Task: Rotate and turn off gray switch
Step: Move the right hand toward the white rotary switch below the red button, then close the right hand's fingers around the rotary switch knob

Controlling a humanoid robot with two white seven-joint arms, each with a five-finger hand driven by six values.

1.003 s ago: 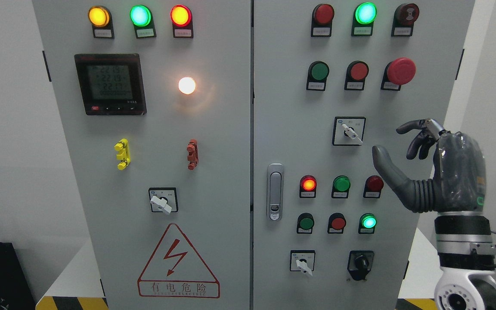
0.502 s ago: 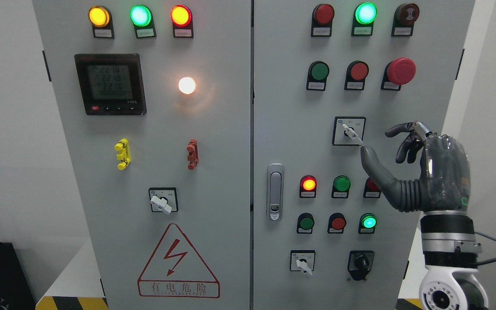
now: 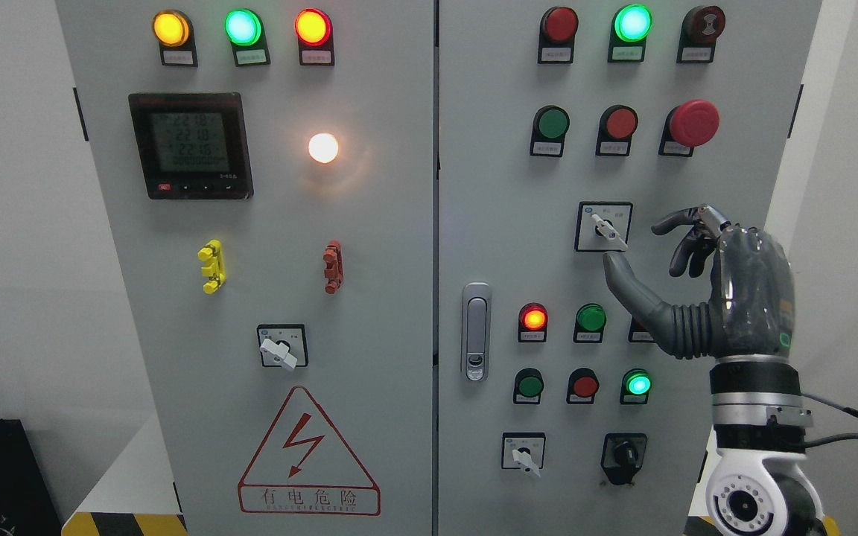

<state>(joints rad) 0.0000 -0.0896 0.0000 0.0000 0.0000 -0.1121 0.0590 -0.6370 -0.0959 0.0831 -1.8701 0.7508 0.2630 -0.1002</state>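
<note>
The gray switch (image 3: 608, 230) sits in a black-framed square plate on the right cabinet door (image 3: 496, 223), directly below the row of green, red and mushroom buttons, above the red lamp (image 3: 533, 318). Its small pale lever points down-right.

Handling, as a judgement: rigid plastic cam-switch knob, fixed to the panel, so weight is irrelevant. Expect a stiff detent and a snap between positions. The lever is narrow and smooth, so a fingertip can slip off. Best hold: pinch the lever's two flat sides between thumb and forefinger, close to the hub, then twist from the wrist. Pushing the tip alone risks skating off.

The right hand (image 3: 719, 290) is loosely closed and holds nothing. Thumb (image 3: 626, 283) is extended up-left, its tip just below the switch plate's lower right corner. Fingers (image 3: 686, 238) are curled loosely, just right of the plate. No contact with the lever yet.

Versus a second ago: the hand has moved left and slightly up toward the switch, and now covers most of the dark red lamp right of the green one. Lever angle unchanged. Left hand not visible.
</note>
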